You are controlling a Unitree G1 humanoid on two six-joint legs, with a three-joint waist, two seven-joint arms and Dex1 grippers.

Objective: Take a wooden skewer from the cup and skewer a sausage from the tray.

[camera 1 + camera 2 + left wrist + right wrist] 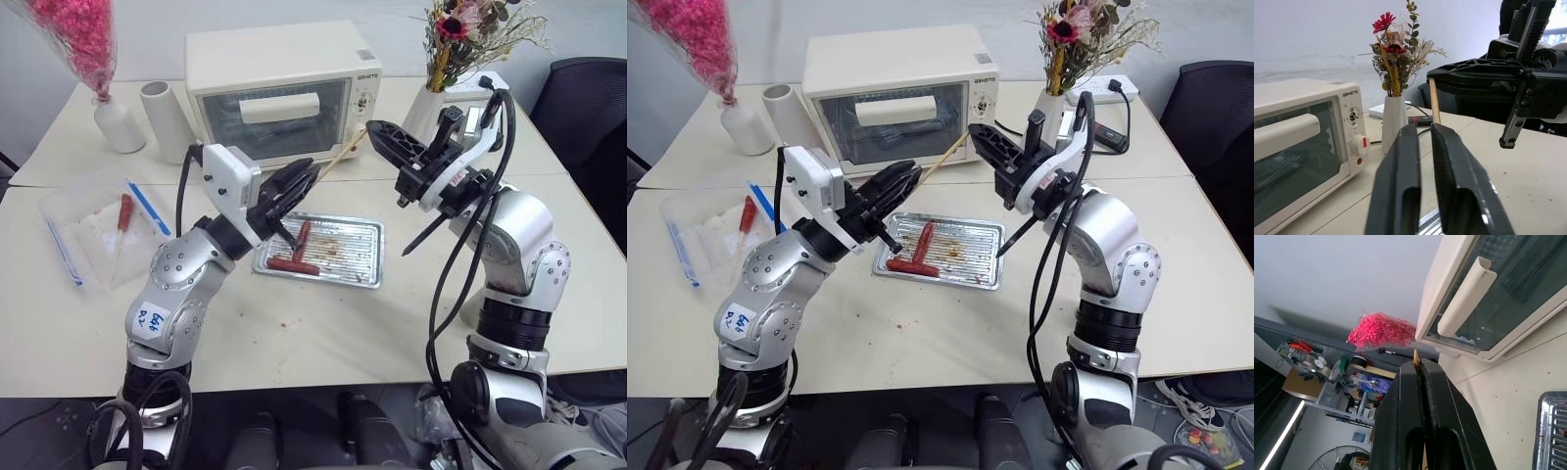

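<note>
While right fingers point(1420, 382) pinch the thin pale wooden skewer point(340, 157), left fingers point(1422, 147) stand slightly parted beside it.

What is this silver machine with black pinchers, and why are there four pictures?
It's a robot with two arms. Two pictures come from cameras on its head, two from cameras on its wrists. On the table lie a metal tray with two sausages, a toaster oven, flower vases and a plastic bag. The right claw is shut on a wooden skewer. The left claw sits at the stick's other end, a little open.
</note>
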